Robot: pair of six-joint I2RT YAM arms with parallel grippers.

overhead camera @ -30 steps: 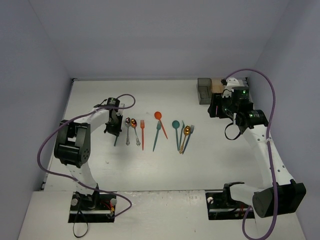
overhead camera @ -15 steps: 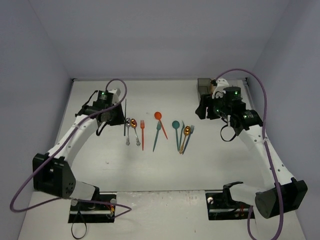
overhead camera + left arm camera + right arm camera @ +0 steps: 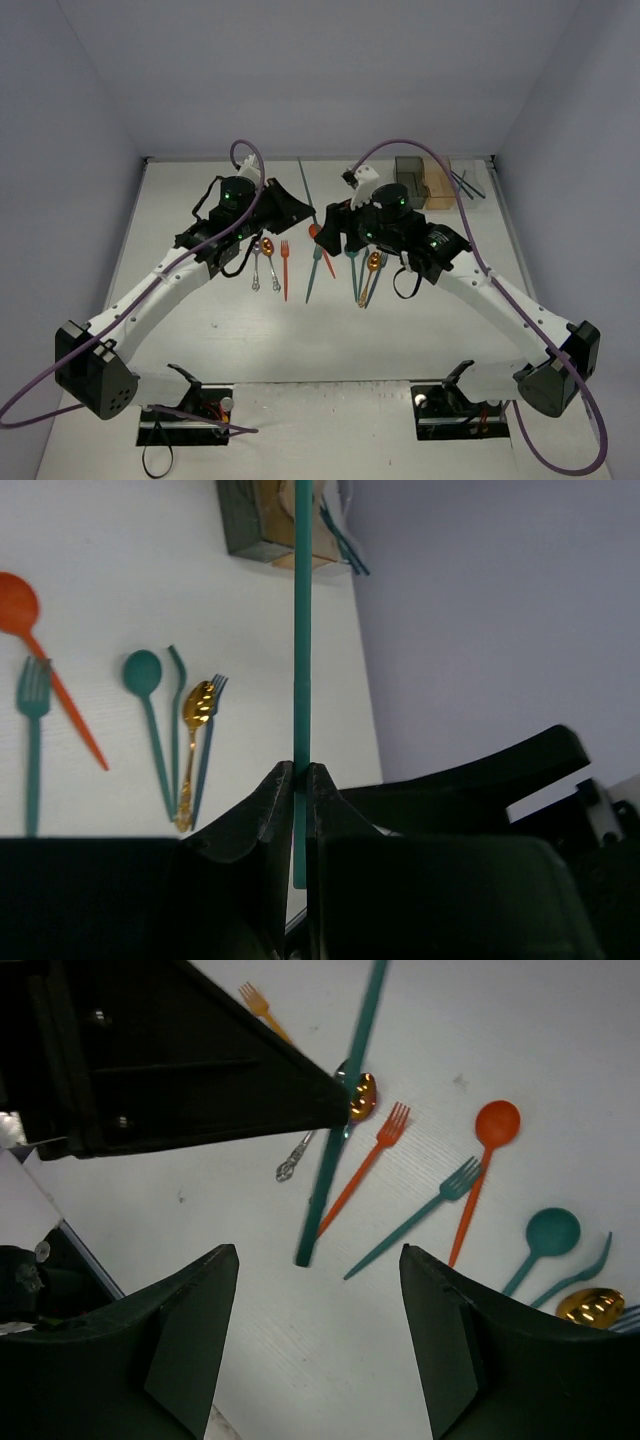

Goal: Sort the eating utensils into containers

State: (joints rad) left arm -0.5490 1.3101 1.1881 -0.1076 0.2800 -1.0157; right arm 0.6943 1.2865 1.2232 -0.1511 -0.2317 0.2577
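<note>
Teal chopstick (image 3: 302,630): thin, straight, matte, probably plastic.

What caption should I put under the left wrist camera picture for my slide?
Left pincer grips a teal chopstick; spoons and forks lie on the white table.

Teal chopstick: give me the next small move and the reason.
Likely ease the open right gripper forward and close it on the teal chopstick, as a handover. The left gripper is shut on it near one end, the right wrist view shows it lined up between the open jaws, and the bins sit on the right arm's side.
</note>
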